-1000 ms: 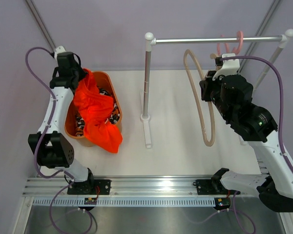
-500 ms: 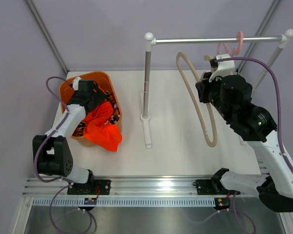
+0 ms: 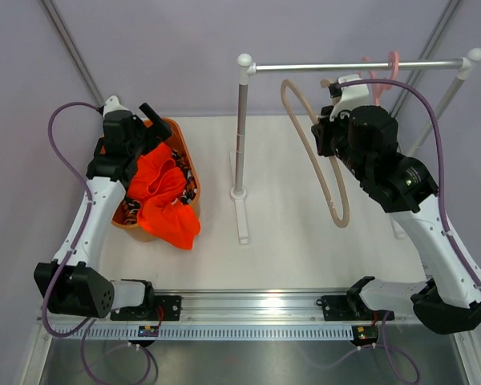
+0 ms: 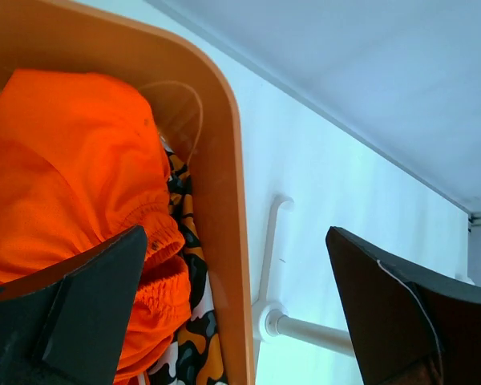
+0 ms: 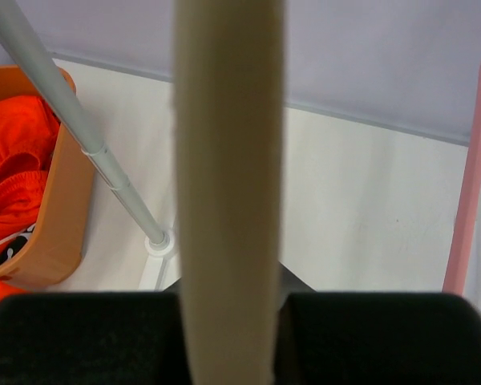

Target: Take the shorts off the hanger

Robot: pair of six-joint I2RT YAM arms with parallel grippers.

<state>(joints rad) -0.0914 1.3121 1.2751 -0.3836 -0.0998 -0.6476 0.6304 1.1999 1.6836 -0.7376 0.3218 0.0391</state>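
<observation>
Your left gripper (image 3: pixel 155 122) has lifted off the pile since 0.5 s ago. Its 2 fingers (image 4: pixel 88 305) stand wide apart with nothing between them, above the basket (image 3: pixel 189 154). Inside lie the orange shorts (image 3: pixel 160 200), spilling over the near rim onto the table (image 3: pixel 305 241). The camo pair (image 4: pixel 194 345) is mostly buried beneath. Your right gripper (image 3: pixel 327 138) clamps the beige hanger (image 3: pixel 314 164) just below the rail (image 3: pixel 345 66), and the hanger hides its grip point.
</observation>
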